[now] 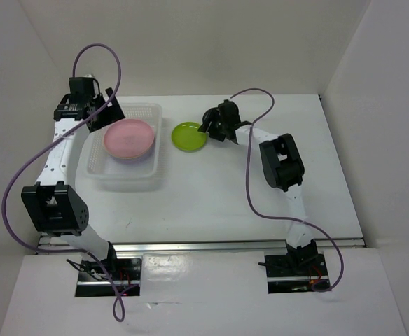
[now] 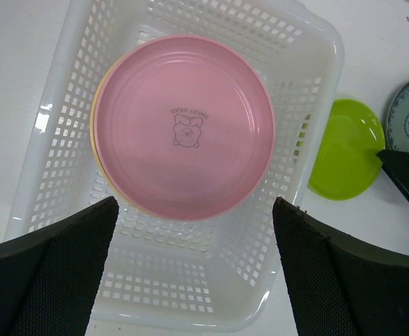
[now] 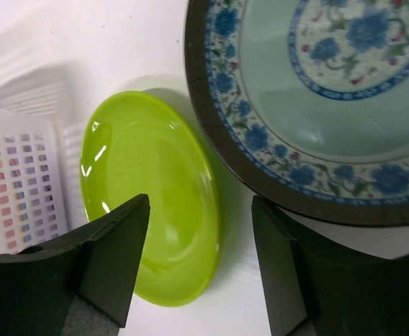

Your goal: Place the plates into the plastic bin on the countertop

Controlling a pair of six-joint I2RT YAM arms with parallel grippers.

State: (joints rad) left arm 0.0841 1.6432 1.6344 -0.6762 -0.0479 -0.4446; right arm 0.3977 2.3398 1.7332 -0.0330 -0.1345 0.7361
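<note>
Right gripper (image 3: pixel 199 234): jaws wide apart, holding nothing. In the right wrist view it hangs over the near right edge of the lime green plate (image 3: pixel 148 189), with one finger above the plate's face and the other past its rim. That looks like a line-up for a rim pinch, since a shallow plate lying flat gives no other hold.

The teal patterned plate (image 3: pixel 316 91) fills the upper right of that view. It sits just beside the lime one, rims very close; can't tell if they touch. Closing could nudge it. In the top view the gripper hides the teal plate.

Both plates lie on the countertop (image 1: pixel 211 203), centre of the top view, just right of the plastic bin (image 2: pixel 309 70). So the carry is short.

Left gripper (image 2: pixel 194 210): jaws spread, empty. It hovers above the bin's far end at the upper left of the top view and touches nothing, likely waiting out of the way.

In the bin a pink plate (image 2: pixel 183 126) lies face up on a stack. An orange-yellow plate (image 2: pixel 96 133) shows as a sliver at its left edge. Anything lower is hidden, so no count.

My read is that the bigger plates are in and the two small ones remain, which suits stacking small on large. The lime plate looks next.
</note>
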